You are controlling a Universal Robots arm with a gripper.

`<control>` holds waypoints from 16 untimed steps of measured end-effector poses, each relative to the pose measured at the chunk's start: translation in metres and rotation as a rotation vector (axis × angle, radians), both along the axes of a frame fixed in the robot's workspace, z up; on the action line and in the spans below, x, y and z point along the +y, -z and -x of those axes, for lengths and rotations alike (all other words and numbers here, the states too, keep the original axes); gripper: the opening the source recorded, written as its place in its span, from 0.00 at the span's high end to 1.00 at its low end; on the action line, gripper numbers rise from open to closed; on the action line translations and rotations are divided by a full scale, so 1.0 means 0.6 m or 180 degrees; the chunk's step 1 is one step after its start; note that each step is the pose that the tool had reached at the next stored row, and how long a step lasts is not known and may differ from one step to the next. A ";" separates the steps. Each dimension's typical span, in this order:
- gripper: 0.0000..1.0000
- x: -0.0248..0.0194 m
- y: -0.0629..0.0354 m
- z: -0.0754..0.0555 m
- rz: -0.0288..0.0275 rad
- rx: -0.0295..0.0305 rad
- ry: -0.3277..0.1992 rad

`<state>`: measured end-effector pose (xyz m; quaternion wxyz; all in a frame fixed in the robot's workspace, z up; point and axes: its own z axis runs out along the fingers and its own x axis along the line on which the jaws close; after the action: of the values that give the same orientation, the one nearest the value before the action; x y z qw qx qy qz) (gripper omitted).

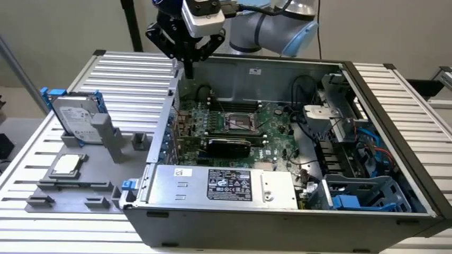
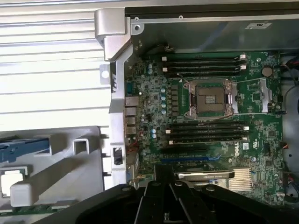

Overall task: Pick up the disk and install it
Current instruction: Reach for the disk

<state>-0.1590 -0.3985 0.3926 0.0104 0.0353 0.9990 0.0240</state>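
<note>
You have the gripper (image 1: 188, 75) up by the computer case (image 1: 282, 225), over its far corner toward the exterior view's left. The jaws are narrow, brought together into one slim dark tip, with nothing held between them. And there's your drive (image 1: 79, 119), off the case on the exterior view's left, standing tilted in the grey holder (image 1: 95, 185), its white label facing out inside the blue bracket (image 1: 56, 92). You're well apart from it, touching neither the drive nor its bracket.

Beside the case, on that same holder, you can see the small square chip (image 1: 67, 165) lying flat. Inside the case you have the green circuit board (image 2: 257, 158), with the square socket (image 2: 210, 101) between banks of black memory slots (image 2: 205, 135). Look to the case's near edge: the metal power supply (image 1: 177, 185) sits there with its printed label, and toward the exterior view's right a blue caddy (image 1: 346, 201) sits in the case's bay (image 1: 385, 188). Your drive is outside the case, not installed.
</note>
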 end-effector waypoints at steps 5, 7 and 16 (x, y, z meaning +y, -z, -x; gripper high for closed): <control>1.00 0.0009 0.000 0.038 0.0000 0.0000 0.0000; 1.00 0.0016 0.000 0.053 0.0000 0.0000 0.0000; 1.00 0.0091 0.000 0.121 0.0000 0.0000 0.0000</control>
<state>-0.2318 -0.3931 0.3926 0.0103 0.0353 0.9990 0.0240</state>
